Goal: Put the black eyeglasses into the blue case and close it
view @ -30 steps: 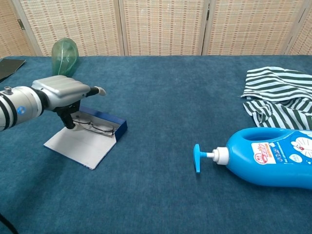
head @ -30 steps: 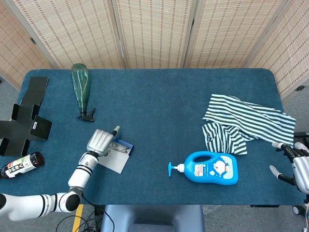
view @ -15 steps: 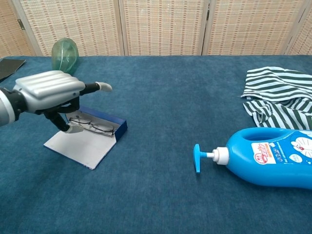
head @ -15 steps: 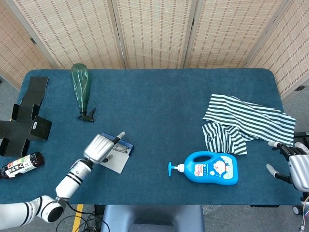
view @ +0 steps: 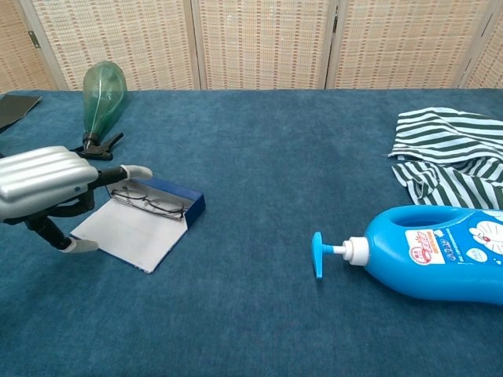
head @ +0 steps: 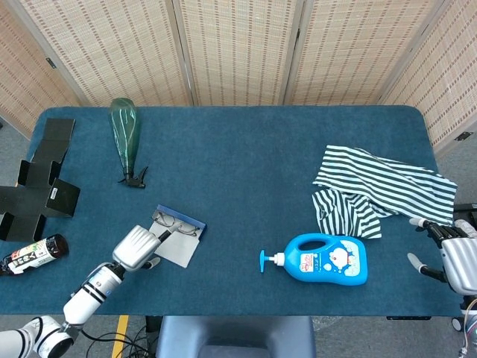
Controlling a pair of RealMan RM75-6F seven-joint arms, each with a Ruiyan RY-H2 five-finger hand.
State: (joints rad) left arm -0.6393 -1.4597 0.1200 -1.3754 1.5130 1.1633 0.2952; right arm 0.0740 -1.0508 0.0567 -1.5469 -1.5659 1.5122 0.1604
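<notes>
1. Black eyeglasses (view: pixel 149 203): lying folded in the tray of the blue case (view: pixel 174 198), at the near-left part of the table (head: pixel 246 164). First half of the task judged done.
2. Blue case: open; its pale lid (view: pixel 130 232) lies flat on the cloth toward the robot. Closing is not yet done.
3. Left hand (view: pixel 49 191): just beside the lid's near-left edge, holding nothing; fingers loosely extended, thumb (view: pixel 77 245) low by the lid's corner. Judged well placed to get under the lid and fold it over.
4. Right hand (head: pixel 455 253): at the table's far-right edge, fingers spread, holding nothing, well apart from the case.
5. Head view only: right hand; most of the black cardboard and a dark bottle (head: pixel 31 255) left of the table.
6. Chest view only: the case's raised blue wall and the thumb beneath the left palm.
</notes>
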